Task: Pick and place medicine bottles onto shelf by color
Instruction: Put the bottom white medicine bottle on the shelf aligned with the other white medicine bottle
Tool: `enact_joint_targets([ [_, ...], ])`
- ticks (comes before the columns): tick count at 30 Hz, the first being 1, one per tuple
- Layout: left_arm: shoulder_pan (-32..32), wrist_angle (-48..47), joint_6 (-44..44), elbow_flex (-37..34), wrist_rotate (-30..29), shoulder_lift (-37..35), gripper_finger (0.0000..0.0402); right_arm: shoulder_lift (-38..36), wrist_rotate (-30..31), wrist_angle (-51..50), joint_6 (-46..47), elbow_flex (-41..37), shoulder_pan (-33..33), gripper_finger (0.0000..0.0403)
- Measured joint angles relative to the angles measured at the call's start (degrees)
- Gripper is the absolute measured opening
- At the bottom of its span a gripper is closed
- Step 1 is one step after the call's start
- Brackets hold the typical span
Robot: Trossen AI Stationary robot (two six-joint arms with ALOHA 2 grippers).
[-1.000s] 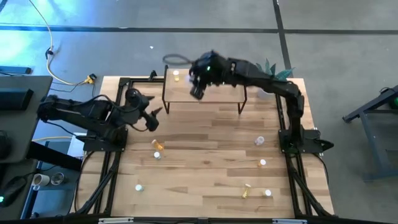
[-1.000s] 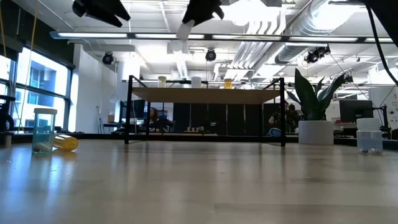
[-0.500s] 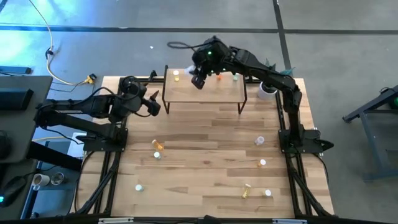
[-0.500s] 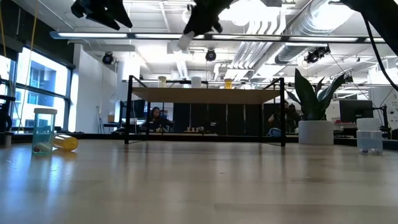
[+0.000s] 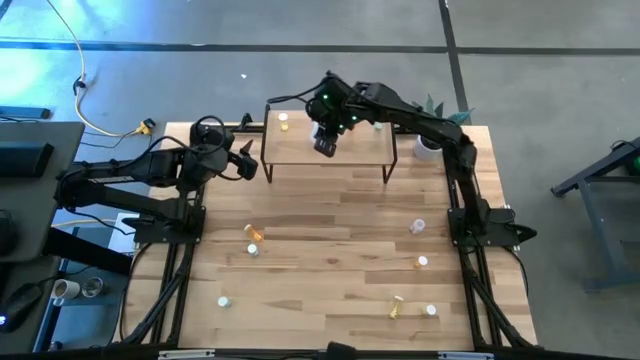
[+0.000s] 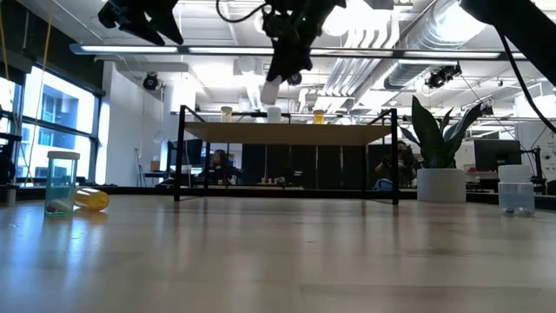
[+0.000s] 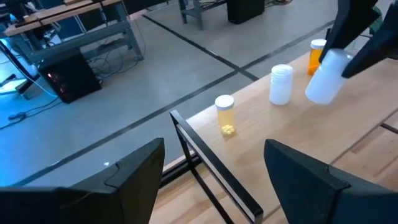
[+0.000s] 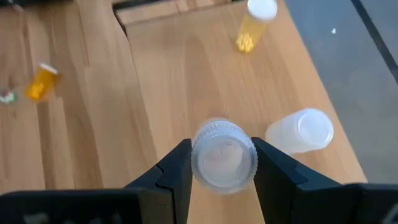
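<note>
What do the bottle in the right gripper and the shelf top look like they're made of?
The bottle held in the right gripper looks like frosted, translucent white plastic: its cap shows moulded rings and light passes dimly through the body. The shelf top looks like pale wood with a matte finish, its grain lines visible; whether solid or veneer cannot be told.

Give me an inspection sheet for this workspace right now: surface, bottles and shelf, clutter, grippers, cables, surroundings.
Surface: light-wood table.
Job's things: shelf at the far edge carries a yellow bottle, a white bottle and an orange bottle; loose bottles scattered on the table.
Clutter: potted plant beside the shelf.
Grippers: right gripper above the shelf, shut on a white bottle; left gripper open, empty, left of the shelf.
Cables: yellow cable on the floor.
Surroundings: people seated beyond the table.
</note>
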Motion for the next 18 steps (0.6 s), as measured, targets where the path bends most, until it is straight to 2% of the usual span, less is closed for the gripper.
enact_joint_targets([
  [18,0.2,0.0,0.4,0.0,1.5,0.0,0.0266,2.4,-0.1,-1.9,-7.5,0.0,-0.8,0.0122],
])
